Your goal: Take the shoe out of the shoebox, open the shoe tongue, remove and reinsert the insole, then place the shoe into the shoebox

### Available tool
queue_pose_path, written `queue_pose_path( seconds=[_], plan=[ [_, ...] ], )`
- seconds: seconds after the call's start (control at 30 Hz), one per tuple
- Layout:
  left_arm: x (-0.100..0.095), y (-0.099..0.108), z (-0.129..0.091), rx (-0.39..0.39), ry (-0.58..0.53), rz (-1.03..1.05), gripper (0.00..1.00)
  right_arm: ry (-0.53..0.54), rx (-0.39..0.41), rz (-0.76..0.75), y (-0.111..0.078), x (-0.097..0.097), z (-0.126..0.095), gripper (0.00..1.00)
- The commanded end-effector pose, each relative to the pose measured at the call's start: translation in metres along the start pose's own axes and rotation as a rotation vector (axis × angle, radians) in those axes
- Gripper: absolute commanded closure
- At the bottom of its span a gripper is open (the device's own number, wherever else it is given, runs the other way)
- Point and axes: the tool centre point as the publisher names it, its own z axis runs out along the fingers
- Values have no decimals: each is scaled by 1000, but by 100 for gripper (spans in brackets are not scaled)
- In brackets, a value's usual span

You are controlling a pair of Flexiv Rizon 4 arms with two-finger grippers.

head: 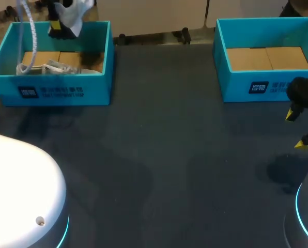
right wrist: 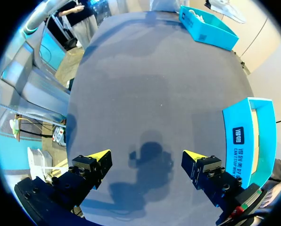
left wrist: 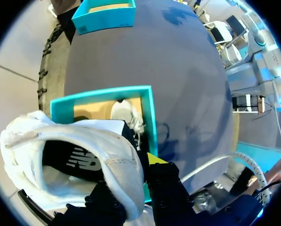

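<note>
White low-top sneaker with a dark insole (left wrist: 107, 155) hangs in your left end effector (left wrist: 140, 172), above the back of the teal cardboard shoebox at your left (head: 61, 88). The end effector is clamped on the shoe's collar wall. One yellow tip shows outside the collar and the other finger is hidden by the shoe, so judge the bite from the wrist view before you travel. The opening faces the wrist camera and the shoe looks tilted rather than sole-down.

This looks like the take-out step, partly done. Lift until the sole is clearly above the box rim, because a second white laced item (head: 56, 66), probably the other shoe, lies in the box and its laces could snag. Then carry the sneaker toward the bare middle of the dark grey tabletop (head: 159, 155), and level the wrist so the sole lands flat. A collar pinch is a thin hold, so move slowly and avoid swinging.

Your right end effector (right wrist: 146, 157) is spread wide and holds nothing. It hovers over bare tabletop just beside the second teal shoebox (right wrist: 246, 136) at your right. Set the shoe down toe toward that arm, within its reach, so it can take the tongue while the left steadies the heel.
</note>
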Motion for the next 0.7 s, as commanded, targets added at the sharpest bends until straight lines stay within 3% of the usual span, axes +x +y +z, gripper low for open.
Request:
queue_pose_path(
  seconds=[0.03,0.37,0.7],
  plan=[
    [-10,24,0,9,12,-29,100,-1,3,0,0,0,1,0],
    [-34,71,11,-22,37,33,100,-1,3,0,0,0,1,0],
    [-54,116,14,-24,-5,152,100,-1,3,0,0,0,1,0]
  ],
)
